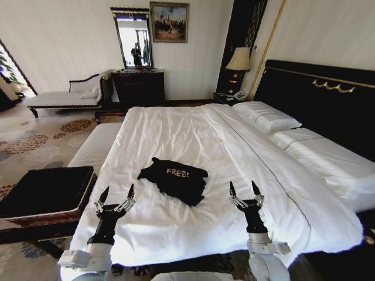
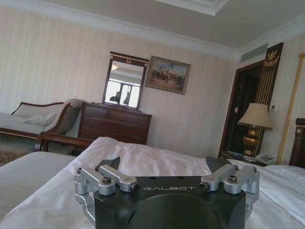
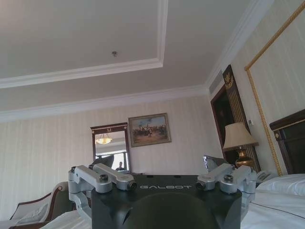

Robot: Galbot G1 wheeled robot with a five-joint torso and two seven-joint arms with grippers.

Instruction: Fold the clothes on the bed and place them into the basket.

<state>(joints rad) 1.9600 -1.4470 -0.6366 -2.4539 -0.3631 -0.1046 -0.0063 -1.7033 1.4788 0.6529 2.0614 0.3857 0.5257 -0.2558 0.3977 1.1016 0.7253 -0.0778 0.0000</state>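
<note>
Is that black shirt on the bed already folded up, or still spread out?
Partly folded: the black T-shirt lies bunched into a compact, uneven shape on the white duvet, sleeves not spread, "FREE!" facing up. Neither open pincer touches it.

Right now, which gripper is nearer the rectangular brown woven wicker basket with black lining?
Left. The left gripper hovers over the white bed's foot edge, just beside the basket. The right gripper hangs over the bed well across from it, beyond the black T-shirt.

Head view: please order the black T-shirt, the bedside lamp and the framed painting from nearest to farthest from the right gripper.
From the right gripper, open over the bed's near side:
1. Black T-shirt, on the duvet, toward its left.
2. Bedside lamp, by the headboard, far ahead.
3. Framed painting, on the back wall, farthest.
</note>
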